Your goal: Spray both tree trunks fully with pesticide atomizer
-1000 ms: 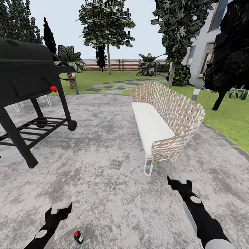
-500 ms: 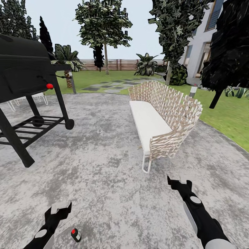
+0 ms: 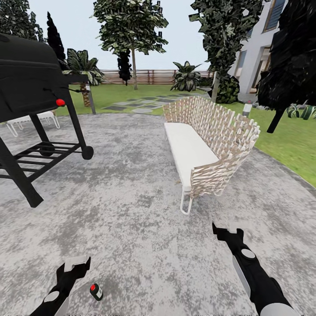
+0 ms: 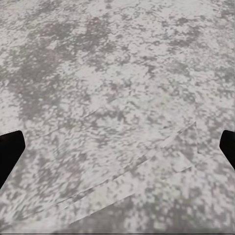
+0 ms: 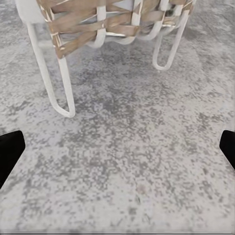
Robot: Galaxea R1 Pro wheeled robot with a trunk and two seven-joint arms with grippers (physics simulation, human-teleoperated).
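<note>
The pesticide atomizer (image 3: 95,292), a small dark bottle with a red cap, stands on the grey mottled floor (image 3: 131,193) close in front of me. My left gripper (image 3: 77,264) hangs just left of it and apart from it, open, with only paving between its fingers (image 4: 10,152). My right gripper (image 3: 226,231) is open too, held over the paving near the wicker bench (image 3: 210,145). Two trees with pale trunks stand beyond: one tree trunk (image 3: 134,72) on the lawn (image 3: 123,94), the other tree trunk (image 3: 215,87) behind the bench.
A black grill (image 3: 30,101) on a wheeled stand fills the left. The bench's white legs (image 5: 61,88) are close ahead of the right gripper. Stepping stones (image 3: 140,104), palms, black cone trees, a slat fence (image 3: 151,77) and a house (image 3: 259,57) lie farther off.
The whole view has shifted a little, so the camera moved: grill, bench and atomizer sit slightly differently in the picture. Both arms hold the same pose and both grippers stay open.
</note>
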